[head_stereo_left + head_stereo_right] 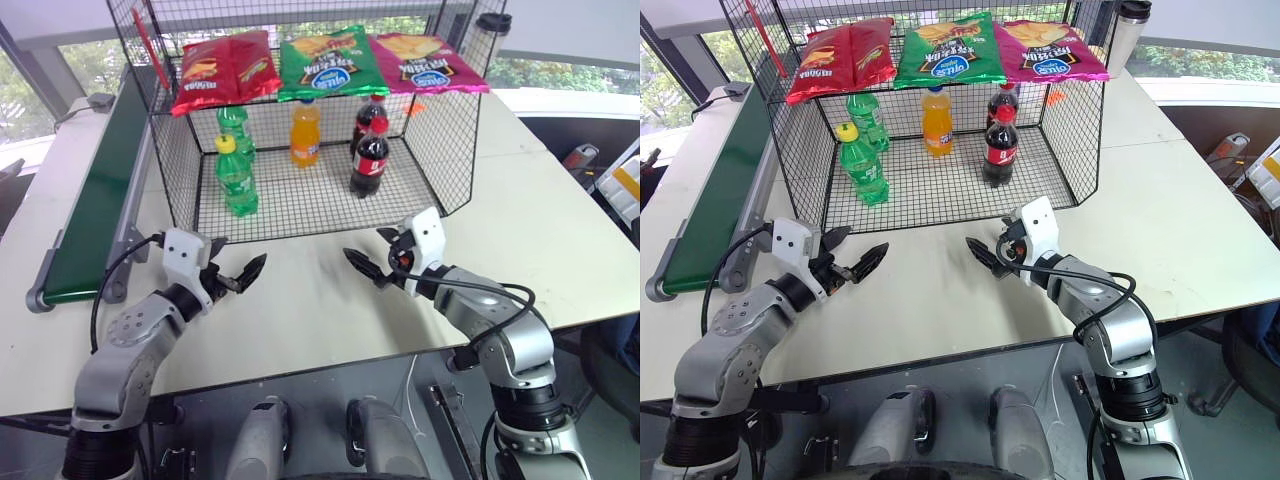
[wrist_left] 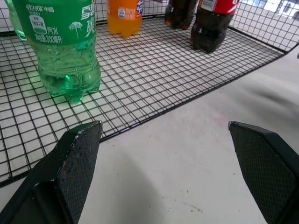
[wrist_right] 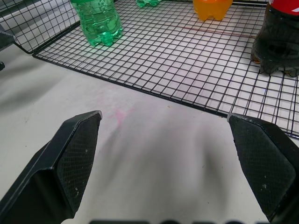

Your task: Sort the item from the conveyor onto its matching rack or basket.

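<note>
The orange soda bottle (image 1: 305, 133), its cap looking blue, stands upright at the back middle of the black wire-mesh basket (image 1: 452, 140). The dark green conveyor (image 1: 100, 190) runs along the table's left side, and the stretch in view carries nothing. My left gripper (image 1: 240, 257) hovers open over the white table in front of the basket's left half, nothing between its fingers. My right gripper (image 1: 367, 252) is open too, facing it from the right, in front of the basket's open side. The bottle's base also shows in the wrist views (image 2: 124, 16) (image 3: 212, 7).
Two green soda bottles (image 1: 237, 178) stand at the basket's left and two cola bottles (image 1: 370, 160) at its right. Three chip bags (image 1: 325, 62) lie on the mesh top tier. A steel tumbler (image 1: 1127, 30) stands behind the basket's right corner. The basket's front edge runs close behind both grippers.
</note>
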You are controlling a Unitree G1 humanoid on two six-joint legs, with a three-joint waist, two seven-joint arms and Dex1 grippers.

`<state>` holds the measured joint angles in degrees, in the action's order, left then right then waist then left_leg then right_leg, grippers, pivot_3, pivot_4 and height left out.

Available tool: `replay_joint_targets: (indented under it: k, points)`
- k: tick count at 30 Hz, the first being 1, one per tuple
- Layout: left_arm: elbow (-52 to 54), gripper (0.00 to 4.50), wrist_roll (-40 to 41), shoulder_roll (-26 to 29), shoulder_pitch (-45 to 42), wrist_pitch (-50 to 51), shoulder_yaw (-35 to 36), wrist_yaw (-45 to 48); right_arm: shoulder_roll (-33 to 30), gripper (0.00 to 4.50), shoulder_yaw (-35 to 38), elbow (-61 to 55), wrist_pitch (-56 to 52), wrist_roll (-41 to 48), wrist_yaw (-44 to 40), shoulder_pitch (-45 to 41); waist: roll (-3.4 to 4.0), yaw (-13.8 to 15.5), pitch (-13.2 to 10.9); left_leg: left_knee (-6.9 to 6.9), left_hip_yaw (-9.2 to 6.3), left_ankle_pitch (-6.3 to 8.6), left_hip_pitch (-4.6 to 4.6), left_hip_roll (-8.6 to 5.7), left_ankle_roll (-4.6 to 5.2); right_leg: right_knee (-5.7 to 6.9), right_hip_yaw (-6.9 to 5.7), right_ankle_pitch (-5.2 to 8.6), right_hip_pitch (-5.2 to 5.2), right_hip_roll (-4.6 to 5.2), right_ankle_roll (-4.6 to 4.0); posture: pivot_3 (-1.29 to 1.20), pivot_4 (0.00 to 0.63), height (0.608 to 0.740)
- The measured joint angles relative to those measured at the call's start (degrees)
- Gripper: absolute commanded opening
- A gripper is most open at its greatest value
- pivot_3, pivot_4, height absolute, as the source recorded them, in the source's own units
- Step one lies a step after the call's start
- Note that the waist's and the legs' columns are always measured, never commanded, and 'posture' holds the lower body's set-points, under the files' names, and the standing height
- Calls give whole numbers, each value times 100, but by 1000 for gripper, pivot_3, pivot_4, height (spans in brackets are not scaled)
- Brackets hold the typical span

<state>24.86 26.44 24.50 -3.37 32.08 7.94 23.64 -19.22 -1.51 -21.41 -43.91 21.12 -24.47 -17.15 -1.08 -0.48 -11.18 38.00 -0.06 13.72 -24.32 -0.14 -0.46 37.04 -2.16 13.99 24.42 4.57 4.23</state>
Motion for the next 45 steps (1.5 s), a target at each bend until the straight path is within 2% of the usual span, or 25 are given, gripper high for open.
replay_joint_targets:
  k: [26, 32, 38, 45]
  points:
    - [107, 4500, 72, -9, -17, 154, 86, -129, -55, 4471, -40, -53, 1, 8, -97, 0, 0, -3, 0, 0, 0, 0, 0, 0, 0, 0, 0, 0, 0, 0, 0, 0, 150, 739]
    - [125, 4500, 209, 354, 72, 356, 601, -106, -348, 4471, -147, -172, 53, 144, -587, -9, 0, -7, 0, 0, -1, 0, 0, 1, 0, -1, -2, 1, 1, -1, -1, 0, 150, 739]
    - [119, 4500, 335, 613, -223, 469, 1149, -220, -684, 4471, -348, -406, 66, 500, -1381, -181, 0, -1, 0, 0, -1, 0, -1, 1, 0, -10, -3, 2, -1, 1, -1, 0, 150, 739]
    - [539, 4500, 555, 701, -32, 692, 1330, -273, -878, 4471, -488, -429, 229, 739, -2063, -302, -1, -1, -1, -1, -1, 0, -3, 1, 0, -11, 0, 1, 0, 10, -2, 0, 150, 739]
